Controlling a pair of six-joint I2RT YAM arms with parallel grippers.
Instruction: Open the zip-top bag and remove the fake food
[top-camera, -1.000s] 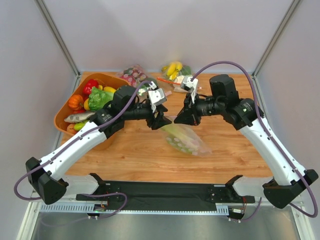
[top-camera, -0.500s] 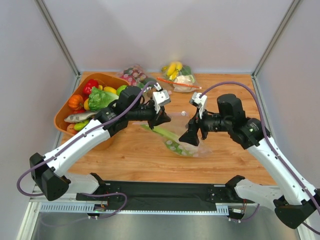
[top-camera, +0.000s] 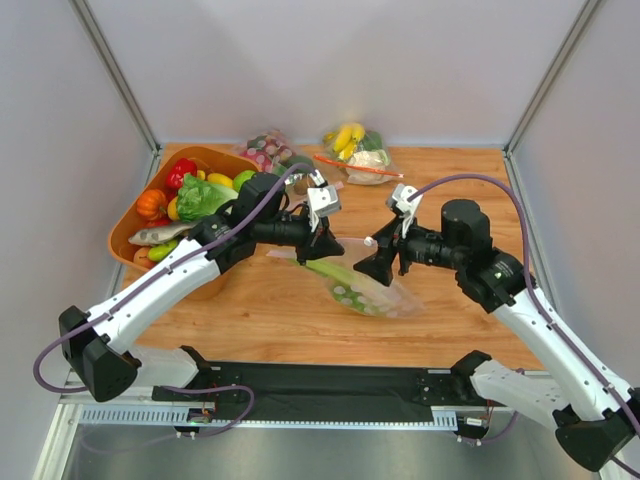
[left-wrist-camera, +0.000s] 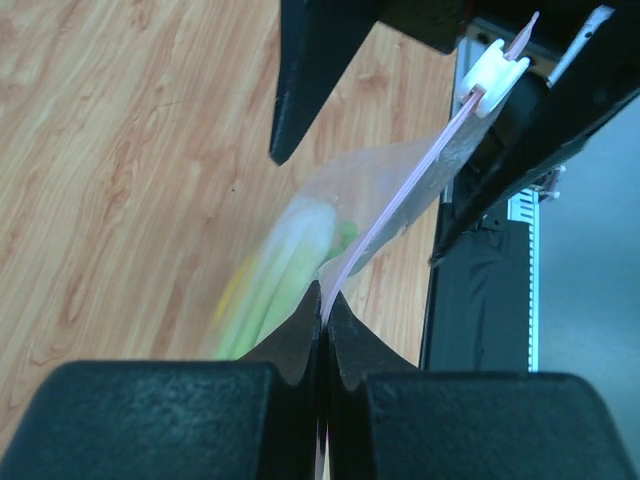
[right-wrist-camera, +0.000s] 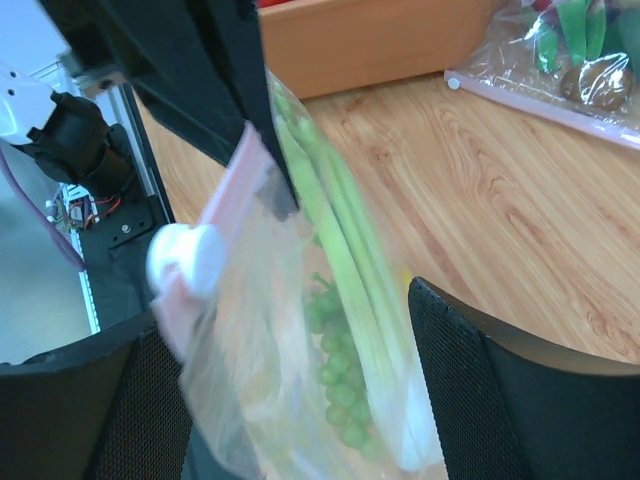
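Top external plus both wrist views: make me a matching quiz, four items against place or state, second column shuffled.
Items
1. left gripper
2. right gripper
3. white slider
4. orange bin

Place or state
A. at the left side of the table, holding loose produce
B. open, straddling the zip-top bag
C. shut on that bag's pink zip strip
D. on the strip near its end, away from the clamp

Pairs: 1-C, 2-B, 3-D, 4-A
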